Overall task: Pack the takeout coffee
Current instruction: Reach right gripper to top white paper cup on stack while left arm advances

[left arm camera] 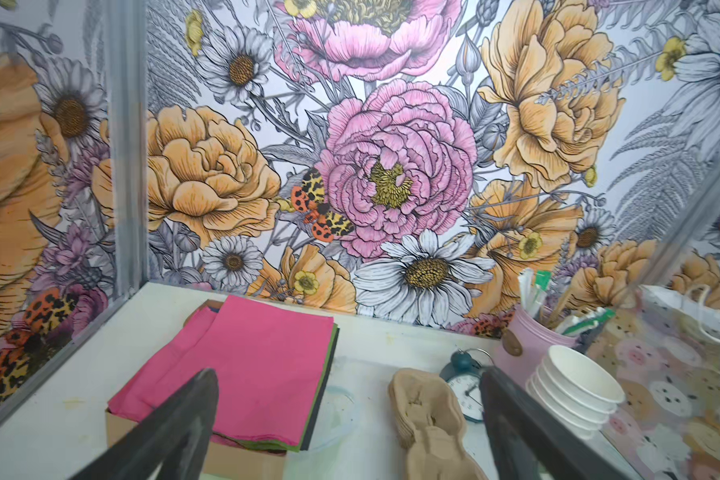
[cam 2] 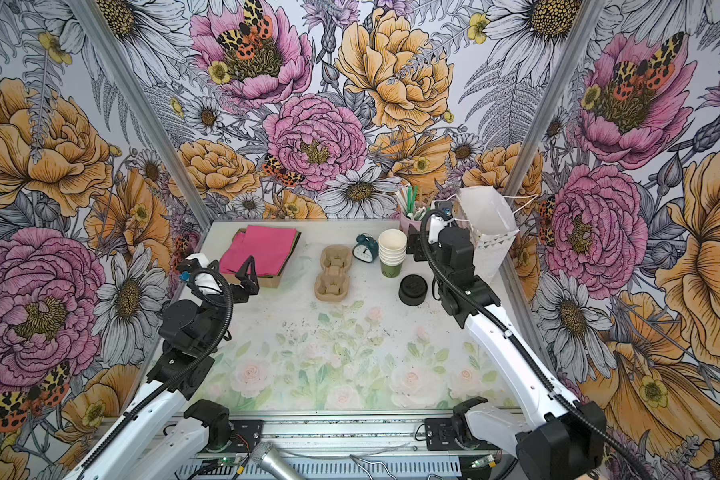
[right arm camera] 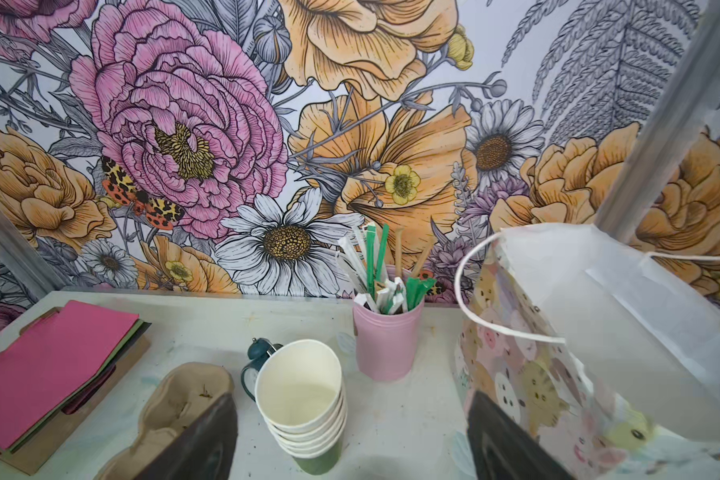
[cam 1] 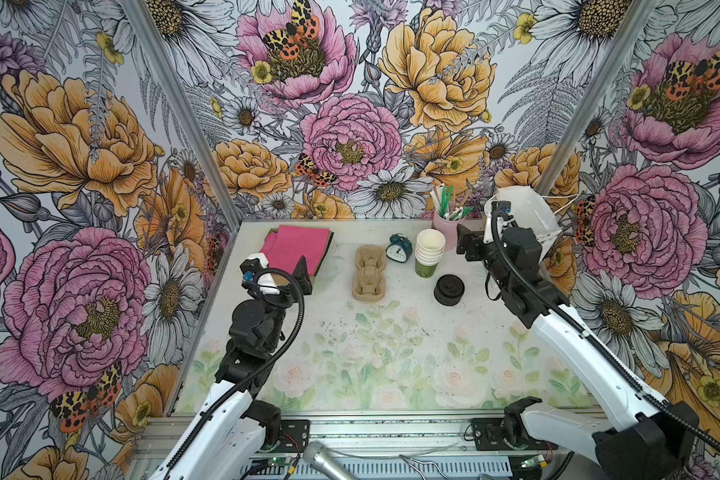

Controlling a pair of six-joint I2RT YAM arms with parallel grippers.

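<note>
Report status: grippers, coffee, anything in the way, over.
Left gripper open, empty, near napkins. Right gripper open, empty, near cup stack and gift bag. No lidded coffee in view. Alarm clock beside cup stack.

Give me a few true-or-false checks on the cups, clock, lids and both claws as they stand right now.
1. The cup stack has a green bottom cup. True.
2. The alarm clock lies inside the pulp carrier. False: it stands on the table beside the carrier.
3. The left claw and right claw are both open, holding nothing. True.
4. The black lids cap the cup stack. False: they sit in a pile on the table, apart from the stack.
</note>
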